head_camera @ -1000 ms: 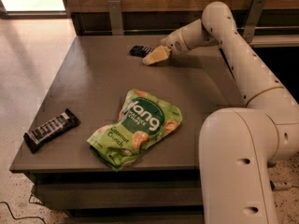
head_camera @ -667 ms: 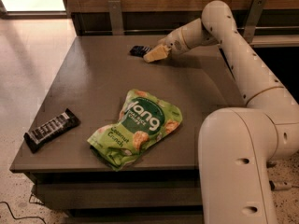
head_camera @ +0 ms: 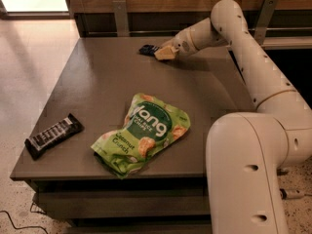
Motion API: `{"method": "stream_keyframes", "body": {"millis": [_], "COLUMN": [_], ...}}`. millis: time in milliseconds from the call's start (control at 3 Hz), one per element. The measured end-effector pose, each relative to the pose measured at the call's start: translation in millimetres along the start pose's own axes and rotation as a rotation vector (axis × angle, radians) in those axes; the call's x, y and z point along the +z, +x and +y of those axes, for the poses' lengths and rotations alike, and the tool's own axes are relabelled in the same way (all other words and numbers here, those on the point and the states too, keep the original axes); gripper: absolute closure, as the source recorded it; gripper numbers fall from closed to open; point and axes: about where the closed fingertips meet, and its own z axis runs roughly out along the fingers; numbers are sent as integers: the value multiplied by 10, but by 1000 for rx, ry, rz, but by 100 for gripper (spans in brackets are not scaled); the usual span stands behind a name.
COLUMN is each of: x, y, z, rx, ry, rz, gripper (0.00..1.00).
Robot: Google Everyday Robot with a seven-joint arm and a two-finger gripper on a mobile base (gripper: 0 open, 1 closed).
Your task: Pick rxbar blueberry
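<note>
At the near left edge of the dark grey table (head_camera: 97, 72), a long black-brown snack bar (head_camera: 53, 135) with white lettering lies at an angle. Right of it, toward the front middle, a big green chips bag (head_camera: 144, 133) lies flat. Far back, near the table's rear edge, the rxbar blueberry (head_camera: 146, 48) shows as a small dark shape resting on the surface. Just to its right, touching or almost touching it, my gripper (head_camera: 163, 53) sits low over the table, at the end of the white arm (head_camera: 253, 67) reaching in from the right. The gripper is closed. Compared with a second ago, almost nothing has shifted: gripper and bar sit where they were. I judge the grasp is being settled and the bar is not yet lifted.
</note>
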Motion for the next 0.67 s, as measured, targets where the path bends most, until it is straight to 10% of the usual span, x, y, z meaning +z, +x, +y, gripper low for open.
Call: {"method": "stream_keyframes", "body": {"millis": [667], "x": [-5], "y": [-8], "z": [1], "rx": [0], "ry": [0], "rz": [0], "gripper": [100]}}
